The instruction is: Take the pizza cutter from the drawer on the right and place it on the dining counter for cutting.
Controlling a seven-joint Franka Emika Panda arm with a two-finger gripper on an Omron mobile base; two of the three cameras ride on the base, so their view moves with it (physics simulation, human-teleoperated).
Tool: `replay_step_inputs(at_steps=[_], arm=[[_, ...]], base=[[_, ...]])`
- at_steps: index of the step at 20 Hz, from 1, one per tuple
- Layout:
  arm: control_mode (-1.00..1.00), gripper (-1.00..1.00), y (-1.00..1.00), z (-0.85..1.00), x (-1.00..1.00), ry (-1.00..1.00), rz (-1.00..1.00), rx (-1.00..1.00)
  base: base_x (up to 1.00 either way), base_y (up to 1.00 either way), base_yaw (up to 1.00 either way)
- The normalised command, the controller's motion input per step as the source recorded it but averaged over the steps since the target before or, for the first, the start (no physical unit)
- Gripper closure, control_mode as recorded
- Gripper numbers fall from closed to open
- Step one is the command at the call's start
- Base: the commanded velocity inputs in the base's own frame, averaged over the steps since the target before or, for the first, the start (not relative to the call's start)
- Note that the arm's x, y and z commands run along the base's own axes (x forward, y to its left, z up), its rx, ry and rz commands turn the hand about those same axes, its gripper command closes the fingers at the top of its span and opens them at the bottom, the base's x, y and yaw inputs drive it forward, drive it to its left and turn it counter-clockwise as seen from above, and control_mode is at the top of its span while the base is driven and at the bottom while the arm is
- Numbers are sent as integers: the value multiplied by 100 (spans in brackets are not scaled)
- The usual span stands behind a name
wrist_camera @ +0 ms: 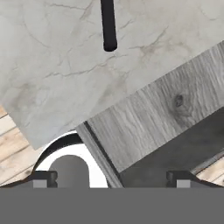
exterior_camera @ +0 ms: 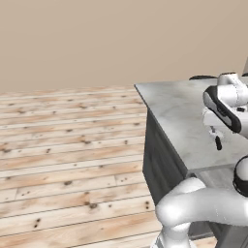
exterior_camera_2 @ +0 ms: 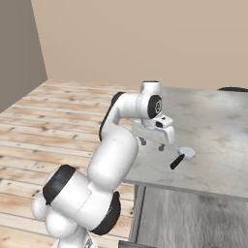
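Our end effector hangs just above the near part of the dining table, its two finger tips spread wide apart and carrying nothing. In the right base view the pizza cutter lies flat on the marbled stone, just beside the end effector and clear of it, its pale round wheel pointing away from us and its dark handle angled back toward the near edge. The hand view shows the end of that dark handle on the stone slab, with the drawer standing open below the table's edge, its grained grey floor bare where we can see it.

We judge the placing step as good as done: the cutter rests on the table and we have let go of it. What remains, as we read it, is the retreat. The next move calls for lifting the end effector straight up and away, keeping the spread fingers from brushing the handle, since a nudge could slide the cutter toward the near edge. Closing the drawer is not asked of us.
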Motion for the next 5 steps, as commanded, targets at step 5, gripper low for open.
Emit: replay_step_inputs(at_steps=[5], arm=[[-100,-100,75,65,-92,0,14,0]], base=[[0,0,0]])
